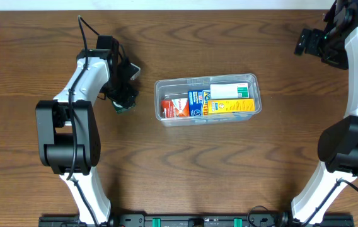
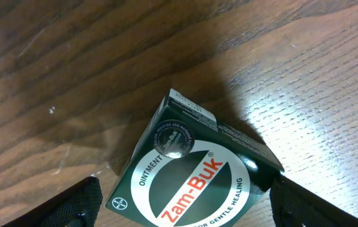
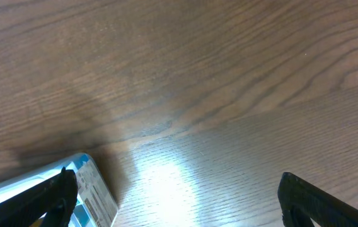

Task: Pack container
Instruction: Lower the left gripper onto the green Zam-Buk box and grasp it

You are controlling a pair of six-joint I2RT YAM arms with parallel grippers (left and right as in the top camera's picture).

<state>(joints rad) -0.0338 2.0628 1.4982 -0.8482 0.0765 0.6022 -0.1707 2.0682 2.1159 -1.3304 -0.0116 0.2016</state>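
a: four boxes lie in the container (image 1: 204,79): red box (image 1: 174,108), blue box (image 1: 196,104), yellow box (image 1: 229,108), white box (image 1: 229,91). they sit side by side and cover most of the floor.

b: position relative to the fingers?

a: well apart from both pairs, to the right of the left gripper (image 2: 185,214) and to the left of the right gripper (image 3: 179,202).

b: finger state?

a: left fingers (image 2: 65,205) stand apart, with a green box (image 2: 191,170) between them, cornerwise on the table (image 3: 198,75). contact with the pads cannot be confirmed. right fingers (image 3: 324,202) stand wide apart, with only bare table between them.

b: handling of the container?

a: judged light, thin-walled and slick, so it is likely to flex if squeezed. take hold at the rim on a short end, not mid-wall. the green box is judged to be light, stiff card. grip it across flat faces, not corners.
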